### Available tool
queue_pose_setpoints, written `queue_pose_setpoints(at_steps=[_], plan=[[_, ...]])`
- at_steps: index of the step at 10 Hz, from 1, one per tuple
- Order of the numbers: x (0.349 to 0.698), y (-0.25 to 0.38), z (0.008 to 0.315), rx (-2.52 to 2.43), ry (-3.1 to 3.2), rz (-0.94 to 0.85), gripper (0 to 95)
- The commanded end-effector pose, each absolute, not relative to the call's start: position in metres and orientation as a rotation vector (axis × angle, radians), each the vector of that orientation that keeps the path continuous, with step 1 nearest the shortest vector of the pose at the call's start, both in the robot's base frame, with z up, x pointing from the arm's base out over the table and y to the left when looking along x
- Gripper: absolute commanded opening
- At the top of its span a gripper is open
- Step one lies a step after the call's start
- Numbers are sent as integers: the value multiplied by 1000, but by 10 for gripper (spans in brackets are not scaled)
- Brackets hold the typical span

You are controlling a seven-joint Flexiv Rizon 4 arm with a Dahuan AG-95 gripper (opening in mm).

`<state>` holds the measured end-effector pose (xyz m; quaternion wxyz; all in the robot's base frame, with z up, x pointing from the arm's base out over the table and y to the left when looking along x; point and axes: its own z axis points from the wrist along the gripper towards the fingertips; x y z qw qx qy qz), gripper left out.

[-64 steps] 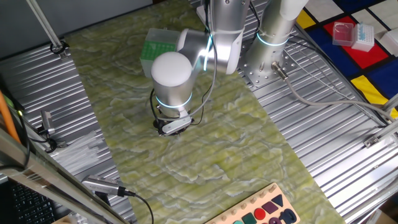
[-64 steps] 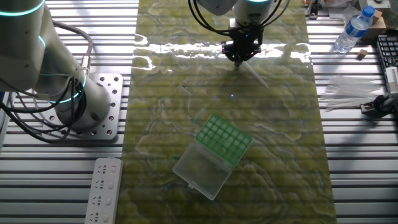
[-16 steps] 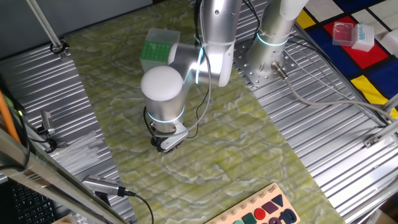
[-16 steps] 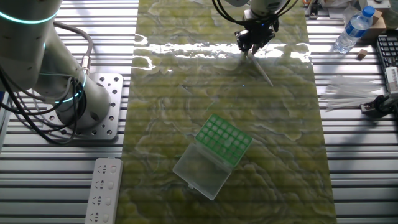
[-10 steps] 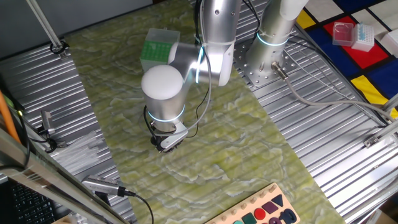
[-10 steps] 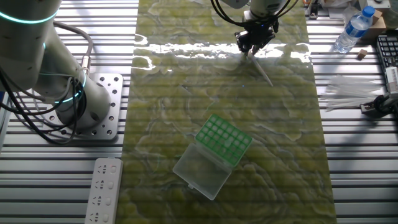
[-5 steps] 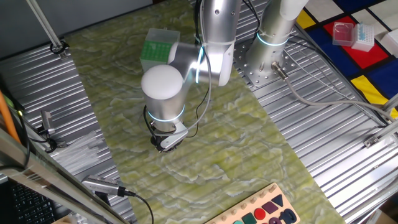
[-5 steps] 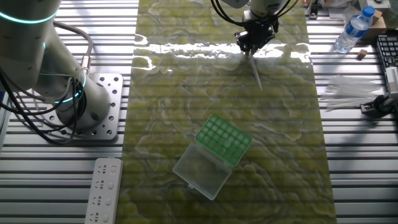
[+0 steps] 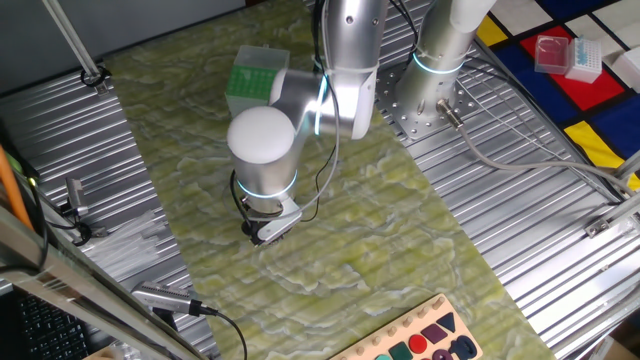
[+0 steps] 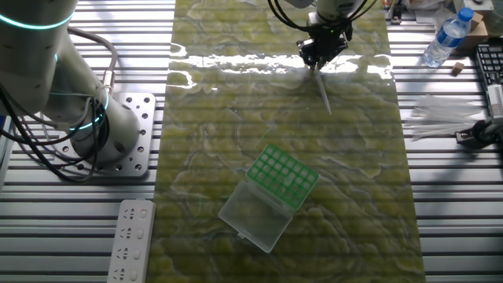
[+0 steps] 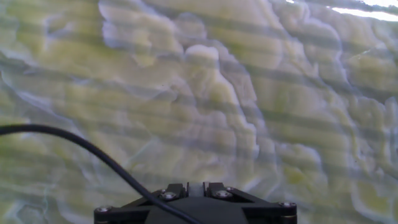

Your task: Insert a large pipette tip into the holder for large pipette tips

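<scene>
The holder for large pipette tips (image 10: 283,176) has a green gridded top and stands on the green mat with its clear lid (image 10: 251,218) open beside it. It also shows in one fixed view (image 9: 252,80), behind the arm. My gripper (image 10: 317,60) is low over the far part of the mat, well away from the holder. It is shut on the thick end of the large pipette tip (image 10: 323,90), a thin clear sliver that points from the jaws toward the holder. In one fixed view the gripper (image 9: 267,232) is under the arm's wrist. The hand view shows only mat and a pale piece between the jaws.
My own arm stands on its base plate (image 10: 130,134) left of the mat. A white power strip (image 10: 130,240) lies at the front left. Bags of spare tips (image 10: 440,118) and a water bottle (image 10: 445,38) are on the right. A red box (image 9: 552,52) sits far off.
In the last second the pipette tip has swung from a slant to the right to nearly straight toward the holder. The gripper has stayed in place; earlier it moved right.
</scene>
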<state>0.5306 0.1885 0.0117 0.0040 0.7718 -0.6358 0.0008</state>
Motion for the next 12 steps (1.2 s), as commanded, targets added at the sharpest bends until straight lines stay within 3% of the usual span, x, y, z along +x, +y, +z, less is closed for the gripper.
queue_pose_setpoints(at_steps=[1,12], plan=[[532,188,14,2355,-2015,4,0],[546,140,39,1427,-2700,87,0]])
